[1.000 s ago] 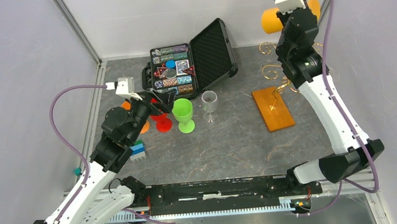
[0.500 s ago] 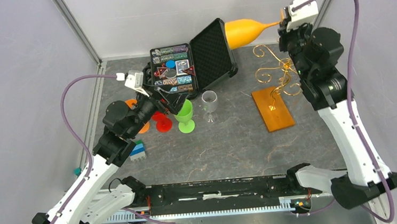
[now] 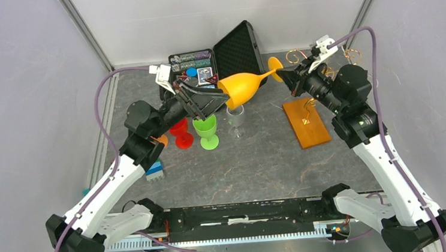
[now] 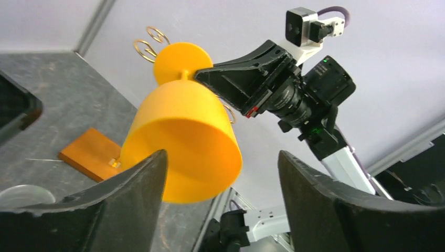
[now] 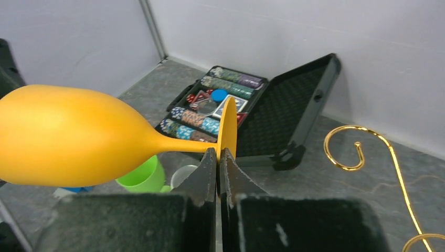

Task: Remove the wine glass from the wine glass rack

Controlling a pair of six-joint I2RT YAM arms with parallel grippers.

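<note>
My right gripper is shut on the round foot of an orange wine glass and holds it sideways in the air, bowl toward the left arm. The glass also shows in the right wrist view, pinched by the foot between my gripper. The gold wire rack with its orange-brown base stands at the right; the glass is off it. My left gripper is open, its jaws wide apart at the bowl's mouth. In the left wrist view the bowl sits just beyond my open gripper.
A green cup, a clear glass and a red glass stand mid-table. An open black case of poker chips lies behind them. A blue block sits near the left arm.
My right arm has swung down and left, carrying the orange glass from high at the back to over the table's middle. My left arm has risen toward the bowl, gripper open.
</note>
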